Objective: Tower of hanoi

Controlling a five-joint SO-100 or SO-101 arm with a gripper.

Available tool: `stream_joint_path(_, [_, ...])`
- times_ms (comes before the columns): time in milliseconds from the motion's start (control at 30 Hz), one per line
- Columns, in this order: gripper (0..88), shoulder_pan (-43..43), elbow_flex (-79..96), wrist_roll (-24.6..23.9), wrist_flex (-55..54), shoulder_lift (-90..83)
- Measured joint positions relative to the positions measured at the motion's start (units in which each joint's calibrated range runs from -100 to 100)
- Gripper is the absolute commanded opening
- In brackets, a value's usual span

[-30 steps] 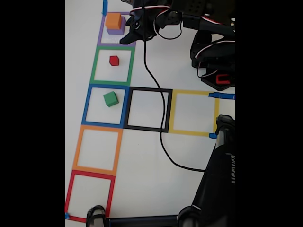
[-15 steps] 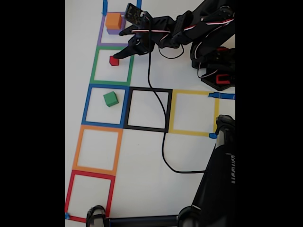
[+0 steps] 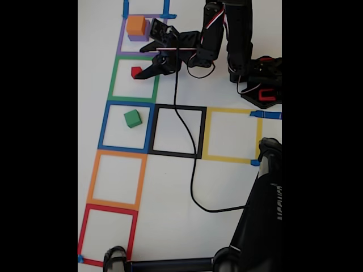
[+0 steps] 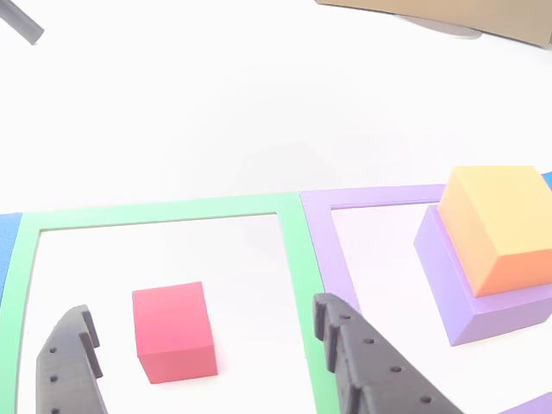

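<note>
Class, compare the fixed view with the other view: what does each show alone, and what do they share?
Fixed view alone: the green cube in the blue tape square, plus the black tape square.

Other view alone: small holes along the tool's fingers.

Shared: the open tool at the red cube, and the orange cube on the purple cube.

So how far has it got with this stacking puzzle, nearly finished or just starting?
Partway, by the look of it. Done: the orange cube already sits on the purple cube in the purple square. In hand: the gripper has its jaws open around the red cube in the green square, not yet closed. Left: the green cube sits alone in the blue square.
</note>
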Motion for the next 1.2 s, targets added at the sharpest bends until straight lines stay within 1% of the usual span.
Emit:
stream_joint_path(267, [25.5, -0.2, -3.3, 0.0, -4.5, 8.2])
stream_joint_path(600, [21.9, -4.2, -4.8, 0.0, -4.9, 11.3])
stream_joint_path(733, [17.4, -5.7, -6.0, 0.0, -4.9, 12.3])
stream_joint_path(867, [10.7, -6.9, -7.4, 0.0, -4.9, 12.8])
stream_joint_path(1200, [4.2, -8.3, -8.1, 0.0, -4.9, 12.8])
